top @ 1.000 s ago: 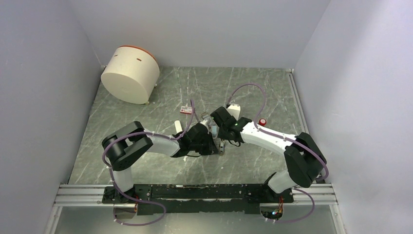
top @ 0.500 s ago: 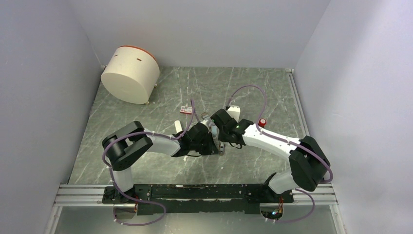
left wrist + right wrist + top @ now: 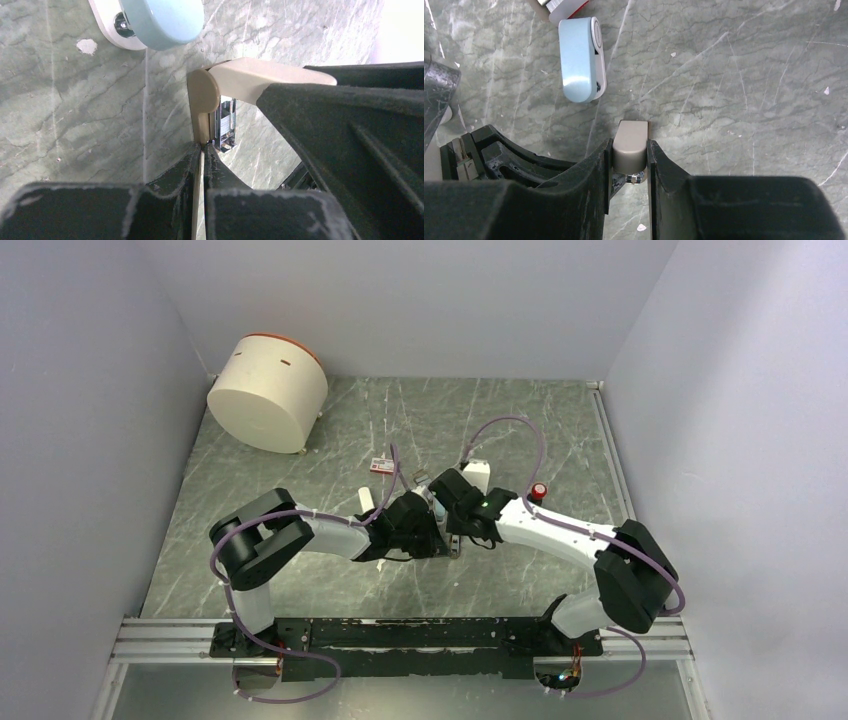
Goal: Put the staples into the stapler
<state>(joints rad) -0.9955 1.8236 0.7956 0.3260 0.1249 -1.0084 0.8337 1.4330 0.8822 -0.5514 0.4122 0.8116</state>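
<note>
- The table (image 3: 300,570) has a green, marble-like top with pale veins and scratches. Plain light walls (image 3: 420,310) stand at the back and on both sides.
- A metal rail (image 3: 160,638) runs along the near edge and carries both arm bases.
- Both arms bend inward and meet just in front of the table's middle, with the wrists low over the surface and close to each other.
- The left gripper (image 3: 202,150) reaches in from the left. Its jaws are almost fully together, with only a thin beige edge of the stapler (image 3: 250,76) pinched between them.
- In the left wrist view the stapler is swung open at its rounded hinge, and a metal channel shows under the beige arm.
- The right gripper (image 3: 629,150) comes from the right. Its jaws are closed on the stapler's blunt end, one finger on each side of it. This end pokes out a little past the fingertips, above the table.
- A light blue and white item (image 3: 581,57) lies on the table just beyond the two grippers, touching neither.
- The staples (image 3: 381,466) lie flat on the table behind the left gripper, apart from both arms. I cannot tell if the box is open.
- A white drum (image 3: 267,392) with an orange rim leans in the back left corner. Its inside is not visible.
- A white block (image 3: 478,475) is part of the right wrist.
</note>
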